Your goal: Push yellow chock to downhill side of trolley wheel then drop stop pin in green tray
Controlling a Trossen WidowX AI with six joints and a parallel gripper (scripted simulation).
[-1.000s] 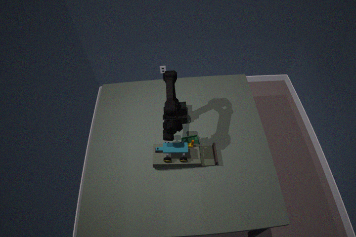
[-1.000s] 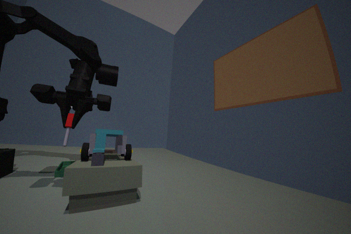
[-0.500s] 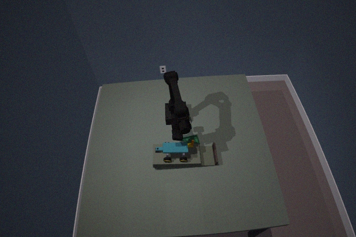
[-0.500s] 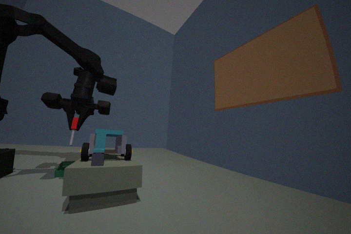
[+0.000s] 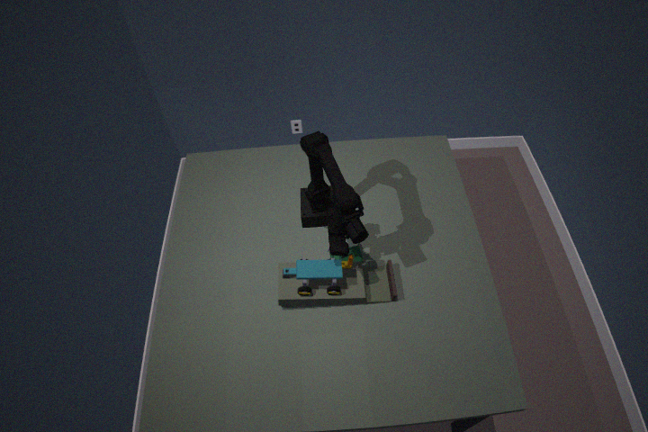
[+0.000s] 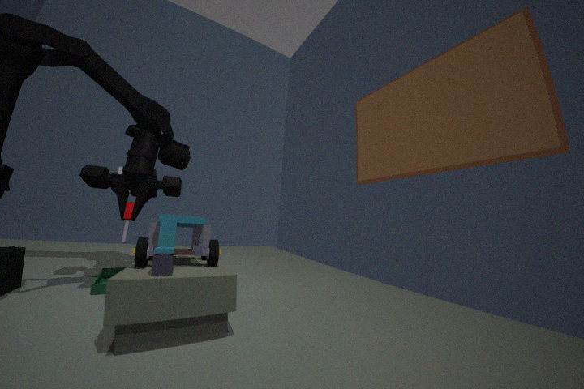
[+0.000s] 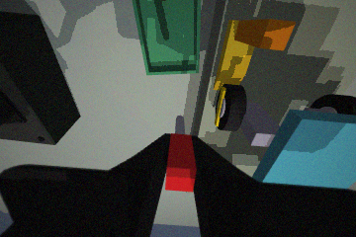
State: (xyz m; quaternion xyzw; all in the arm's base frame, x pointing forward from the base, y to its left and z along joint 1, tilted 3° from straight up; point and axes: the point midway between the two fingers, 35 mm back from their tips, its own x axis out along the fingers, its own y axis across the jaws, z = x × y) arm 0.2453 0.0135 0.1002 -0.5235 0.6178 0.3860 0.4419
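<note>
Looking down the wrist view, I see the desk (image 5: 233, 330) under my pincer (image 7: 181, 168), the trolley (image 7: 314, 153) to its right on the ramp (image 6: 169, 293), the tray (image 7: 168, 37) ahead, the chock (image 7: 235, 61) touching a wheel (image 7: 231, 107), and the pin (image 7: 181, 163) clamped in the pincer.

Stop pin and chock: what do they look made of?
Stop pin: glossy red head, probably plastic; pale grey shank, likely metal. The gripper is shut on the head. Chock: flat yellow body, orange handle, plastic-looking; its black base isn't visible.
</note>
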